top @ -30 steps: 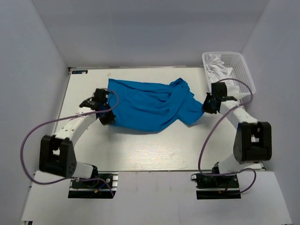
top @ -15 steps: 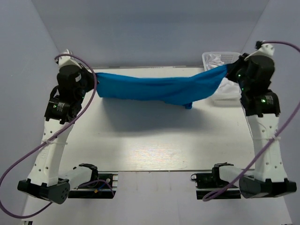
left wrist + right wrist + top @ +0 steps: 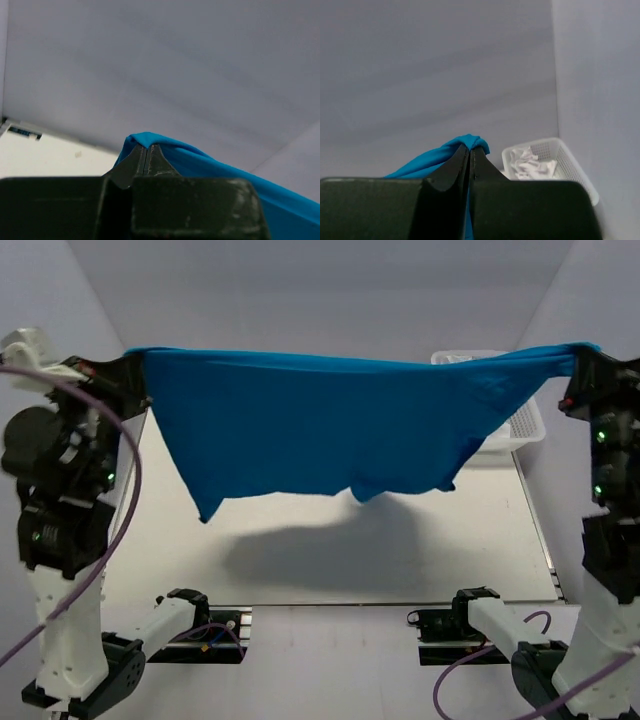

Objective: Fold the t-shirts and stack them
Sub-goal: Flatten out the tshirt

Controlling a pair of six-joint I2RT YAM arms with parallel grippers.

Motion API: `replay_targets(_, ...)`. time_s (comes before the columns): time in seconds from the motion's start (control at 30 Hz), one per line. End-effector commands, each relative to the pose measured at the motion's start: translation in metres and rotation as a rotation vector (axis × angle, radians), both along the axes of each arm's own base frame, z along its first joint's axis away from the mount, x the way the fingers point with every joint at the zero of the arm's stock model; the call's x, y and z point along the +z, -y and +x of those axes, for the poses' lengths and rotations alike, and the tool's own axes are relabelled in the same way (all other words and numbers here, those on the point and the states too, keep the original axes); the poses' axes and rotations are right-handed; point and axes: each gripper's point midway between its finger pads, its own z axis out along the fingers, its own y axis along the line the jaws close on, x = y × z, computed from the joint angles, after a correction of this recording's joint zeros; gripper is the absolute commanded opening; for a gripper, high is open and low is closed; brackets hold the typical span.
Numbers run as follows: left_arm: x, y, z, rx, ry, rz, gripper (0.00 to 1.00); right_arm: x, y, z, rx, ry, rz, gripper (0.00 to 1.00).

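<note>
The blue t-shirt (image 3: 330, 430) hangs stretched above the counter (image 3: 400, 560), with the left claw (image 3: 135, 360) pinched tight on its 9 o'clock corner and the right claw (image 3: 578, 352) on its 3 o'clock corner. This looks like the spreading step; next, it likely needs laying flat without slack.

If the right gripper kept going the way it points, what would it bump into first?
Beyond the blue shirt it pinches, likely the grey back wall; the white basket sits lower right.
</note>
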Motion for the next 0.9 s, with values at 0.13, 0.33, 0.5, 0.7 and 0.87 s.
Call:
replay_targets(0.13, 0.060, -0.009, -0.075, -0.041, 0.202, 0.048, 0.00, 0.065, 0.014, -0.096, -0.057, 0.263, -0.072, 0.00)
replay_targets(0.33, 0.076, -0.004, -0.122, -0.118, 0.291, 0.039, 0.00, 0.080, 0.016, -0.143, -0.058, 0.353, -0.100, 0.00)
replay_targets(0.5, 0.076, 0.001, -0.145, -0.179, 0.318, 0.024, 0.00, 0.079, 0.010, -0.170, -0.026, 0.422, -0.116, 0.00)
replay_targets(0.7, 0.058, 0.003, -0.139, -0.188, 0.260, 0.013, 0.00, 0.072, 0.009, -0.161, -0.022, 0.396, -0.114, 0.00)
replay_targets(0.87, 0.025, 0.011, -0.111, -0.204, 0.173, -0.017, 0.00, 0.044, 0.009, -0.111, -0.027, 0.300, -0.104, 0.00)
